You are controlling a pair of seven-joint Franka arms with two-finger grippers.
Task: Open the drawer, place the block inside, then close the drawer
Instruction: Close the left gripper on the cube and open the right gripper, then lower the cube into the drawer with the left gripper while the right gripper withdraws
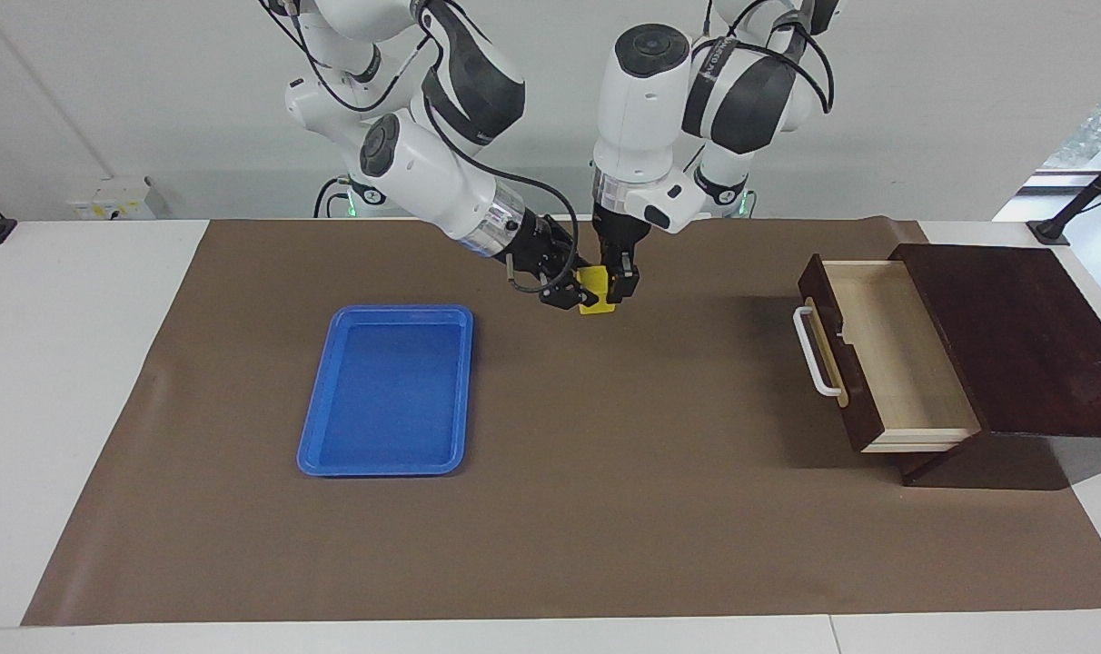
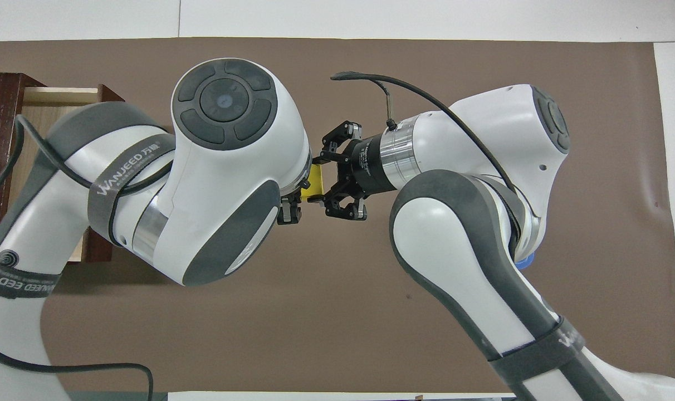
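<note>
The left end effector (image 1: 612, 289) hangs straight down from its arm with its fingers closed on the yellow block (image 1: 596, 302), clamping it from above. The right end effector (image 1: 576, 295) comes in slantwise from the right arm's end and sits against the same block; whether its fingers grip the block or have begun to let go cannot be told. This reads as a hand-over in mid-air: the block is passed to the arm that stands nearer the drawer (image 1: 887, 363), since the right arm would have a long reach to it.

The block is held over the middle of the brown mat (image 1: 605, 527) that covers the surface, toward the edge nearest the robots. The drawer stands pulled out of its dark wood box (image 1: 1023, 336) at the left arm's end of the surface, its pale inside bare and its white bar handle (image 1: 814, 354) facing the mat's middle, so the opening step looks done. A blue tray (image 1: 319, 427) lies toward the right arm's end, well apart from the block.
</note>
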